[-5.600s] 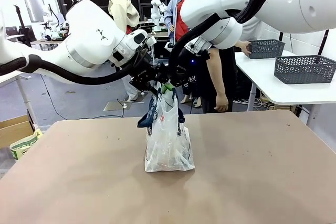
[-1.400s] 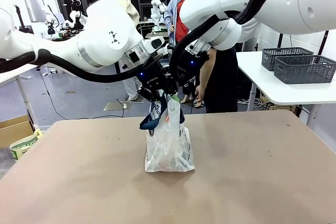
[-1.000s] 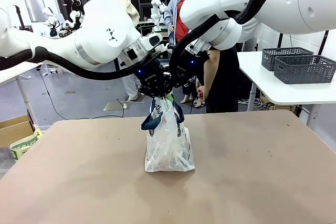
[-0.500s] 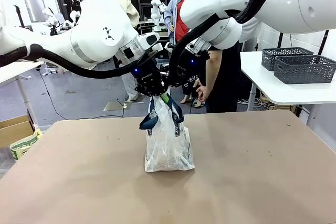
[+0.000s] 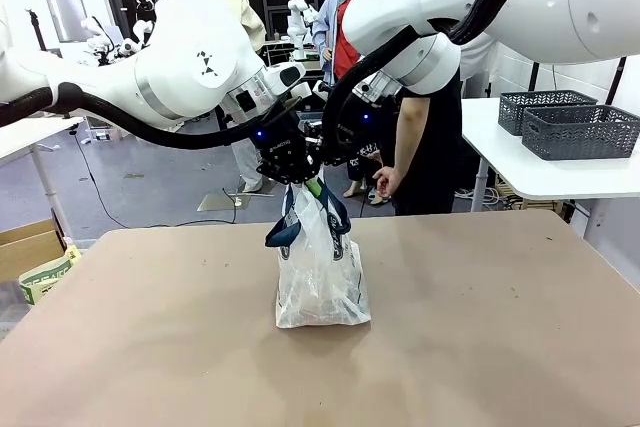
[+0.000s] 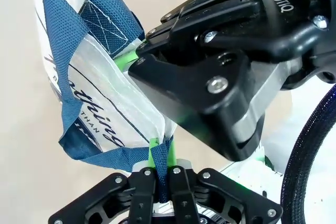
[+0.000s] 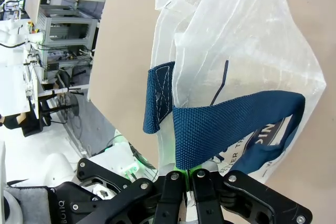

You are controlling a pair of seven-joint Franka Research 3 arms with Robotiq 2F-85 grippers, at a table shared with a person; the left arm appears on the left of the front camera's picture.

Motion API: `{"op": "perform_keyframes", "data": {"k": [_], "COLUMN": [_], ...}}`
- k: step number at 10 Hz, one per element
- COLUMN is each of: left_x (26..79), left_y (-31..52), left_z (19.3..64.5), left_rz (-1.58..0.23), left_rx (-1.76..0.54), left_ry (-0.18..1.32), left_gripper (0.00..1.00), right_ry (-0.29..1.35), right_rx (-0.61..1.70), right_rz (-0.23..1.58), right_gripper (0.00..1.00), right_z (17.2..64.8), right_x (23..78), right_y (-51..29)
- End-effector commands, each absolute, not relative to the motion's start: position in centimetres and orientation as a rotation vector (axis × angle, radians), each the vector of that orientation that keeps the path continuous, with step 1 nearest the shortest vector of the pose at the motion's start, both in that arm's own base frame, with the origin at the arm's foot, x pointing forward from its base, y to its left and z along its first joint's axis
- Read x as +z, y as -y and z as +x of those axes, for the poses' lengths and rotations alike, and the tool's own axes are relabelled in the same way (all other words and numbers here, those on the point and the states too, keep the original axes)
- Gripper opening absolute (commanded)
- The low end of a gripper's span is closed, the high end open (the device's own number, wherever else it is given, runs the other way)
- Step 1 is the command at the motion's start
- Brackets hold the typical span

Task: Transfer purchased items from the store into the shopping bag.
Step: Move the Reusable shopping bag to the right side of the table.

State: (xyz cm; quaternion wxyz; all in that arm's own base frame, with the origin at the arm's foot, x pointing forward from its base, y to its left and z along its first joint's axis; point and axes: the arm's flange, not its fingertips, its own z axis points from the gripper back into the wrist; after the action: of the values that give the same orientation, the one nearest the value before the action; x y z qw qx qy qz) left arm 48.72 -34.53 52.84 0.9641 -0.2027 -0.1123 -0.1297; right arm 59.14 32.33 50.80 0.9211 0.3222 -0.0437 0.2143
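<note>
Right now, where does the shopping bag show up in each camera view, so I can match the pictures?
Front view: the shopping bag stands at the table's middle, its top under both hands.
Left wrist view: upper left, a navy handle pinched in the left hand at the bottom edge.
Right wrist view: upper right and centre, a handle running down into the right hand.
Shared landmark: the navy handles.

Shopping bag [image 5: 320, 272] contents (blurred through translucent plastic) indistinct

Left pincer [image 5: 303, 179] and right pincer [image 5: 322, 175] pinching shopping bag [image 5: 320, 267] handles, bag upright on table [image 5: 480, 327]
</note>
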Motion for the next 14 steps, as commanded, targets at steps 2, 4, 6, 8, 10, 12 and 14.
{"op": "perform_keyframes", "data": {"k": [2,4,6,8,10,12,14], "left_x": [52.8,52.8,52.8,52.8,52.8,52.8,52.8], "left_y": [34.4,34.4,34.4,34.4,34.4,34.4,34.4], "left_z": [48.8,48.8,48.8,48.8,48.8,48.8,48.8], "left_rz": [-0.419,-0.419,-0.419,-0.419,-0.419,-0.419,-0.419], "left_rx": [-0.253,-0.253,-0.253,-0.253,-0.253,-0.253,-0.253], "left_ry": [0.228,0.228,0.228,0.228,0.228,0.228,0.228], "left_gripper": [0.0,0.0,0.0,0.0,0.0,0.0,0.0], "right_ry": [0.11,0.13,0.15,0.163,0.207,0.244,0.24], "right_rx": [0.44,0.416,0.38,0.332,0.282,0.355,0.587], "right_rz": [0.714,0.748,0.79,0.834,0.856,0.716,0.585], "right_gripper": [0.38,0.77,1.0,1.0,1.0,1.0,1.0], "right_z": [58.7,58.6,58.3,58.3,57.6,56.1,54.5], "right_x": [50.9,51.4,51.4,50.8,50.9,53.6,56.6], "right_y": [-31.5,-30.3,-28.5,-26.4,-24.0,-21.7,-19.3]}}
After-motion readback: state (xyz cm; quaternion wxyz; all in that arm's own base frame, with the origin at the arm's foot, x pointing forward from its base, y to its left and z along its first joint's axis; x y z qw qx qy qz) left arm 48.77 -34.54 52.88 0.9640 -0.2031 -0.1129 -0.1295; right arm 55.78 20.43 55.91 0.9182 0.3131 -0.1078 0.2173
